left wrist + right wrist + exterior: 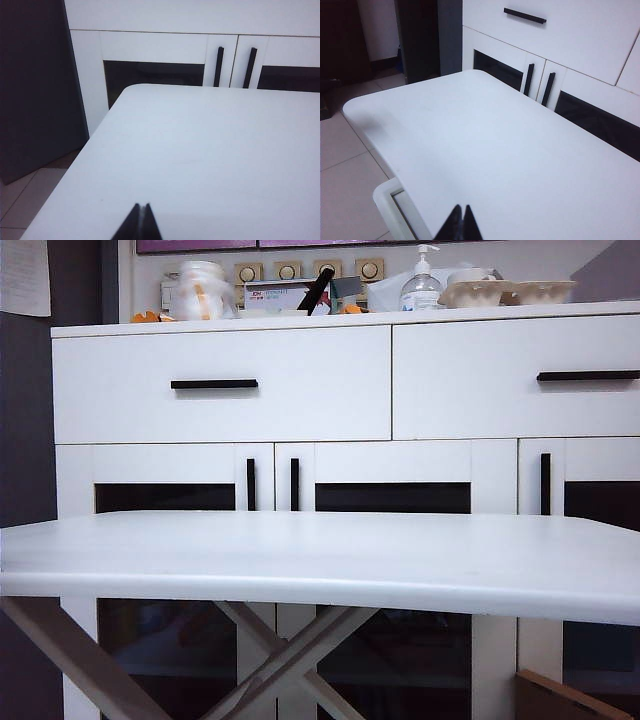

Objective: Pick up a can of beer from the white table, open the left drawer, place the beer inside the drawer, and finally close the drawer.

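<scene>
The white table (pixel 320 555) fills the foreground of the exterior view, and its top is bare in all three views (pixel 200 150) (pixel 510 150). No can of beer is in view. Behind it stands the cabinet; the left drawer (pixel 220 385) is closed, its black bar handle (pixel 214 384) level. That drawer front (pixel 560 35) and its handle (pixel 524 15) also show in the right wrist view. My left gripper (pixel 141 205) is shut and empty above the near part of the table. My right gripper (pixel 461 207) is shut and empty near the table's edge. Neither gripper shows in the exterior view.
A matching right drawer (pixel 515 378) sits beside the left one. Doors with vertical black handles (pixel 272 484) are below. The cabinet top carries a clear pump bottle (pixel 421 285), bowls (pixel 505 292) and boxes. A white frame (pixel 395 207) lies under the table's edge above tiled floor (pixel 345 175).
</scene>
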Tool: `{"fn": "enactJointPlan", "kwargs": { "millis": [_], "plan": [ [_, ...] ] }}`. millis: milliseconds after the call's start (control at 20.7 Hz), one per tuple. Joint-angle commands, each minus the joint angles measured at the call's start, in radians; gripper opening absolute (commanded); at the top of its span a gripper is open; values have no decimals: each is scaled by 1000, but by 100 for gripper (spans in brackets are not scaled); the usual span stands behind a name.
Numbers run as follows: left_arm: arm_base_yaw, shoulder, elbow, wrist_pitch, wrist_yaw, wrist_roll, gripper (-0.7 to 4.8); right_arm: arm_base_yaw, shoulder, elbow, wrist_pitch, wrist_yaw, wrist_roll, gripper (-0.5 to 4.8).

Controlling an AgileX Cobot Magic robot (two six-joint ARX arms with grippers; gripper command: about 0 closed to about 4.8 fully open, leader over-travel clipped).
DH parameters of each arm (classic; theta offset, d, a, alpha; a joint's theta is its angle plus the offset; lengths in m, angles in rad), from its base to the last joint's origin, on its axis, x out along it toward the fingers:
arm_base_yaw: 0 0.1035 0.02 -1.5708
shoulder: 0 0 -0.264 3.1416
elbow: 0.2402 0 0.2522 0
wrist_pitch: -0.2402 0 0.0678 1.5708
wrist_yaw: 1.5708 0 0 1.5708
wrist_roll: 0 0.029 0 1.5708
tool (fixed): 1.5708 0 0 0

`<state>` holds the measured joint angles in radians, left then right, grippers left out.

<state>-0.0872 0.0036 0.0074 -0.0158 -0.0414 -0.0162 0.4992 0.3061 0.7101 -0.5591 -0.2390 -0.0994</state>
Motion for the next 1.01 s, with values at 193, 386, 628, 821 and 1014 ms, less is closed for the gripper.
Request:
{"fn": "enactJointPlan", "kwargs": {
  "millis": [193,386,628,821,1014],
  "plan": [
    [1,0,3,9,3,2,-1,-187,-26,-164,260,117,-1,-1],
    [1,0,3,9,3,2,-1,-397,-65,-315,444,102,-1,0],
    [1,0,3,10,3,2,-1,-422,-196,-488,540,197,96,0],
    [1,0,3,10,3,2,-1,-407,-304,-588,537,227,142,-1],
    [1,0,3,8,1,1,-1,-407,-303,-647,536,308,160,-1]
  ]
}}
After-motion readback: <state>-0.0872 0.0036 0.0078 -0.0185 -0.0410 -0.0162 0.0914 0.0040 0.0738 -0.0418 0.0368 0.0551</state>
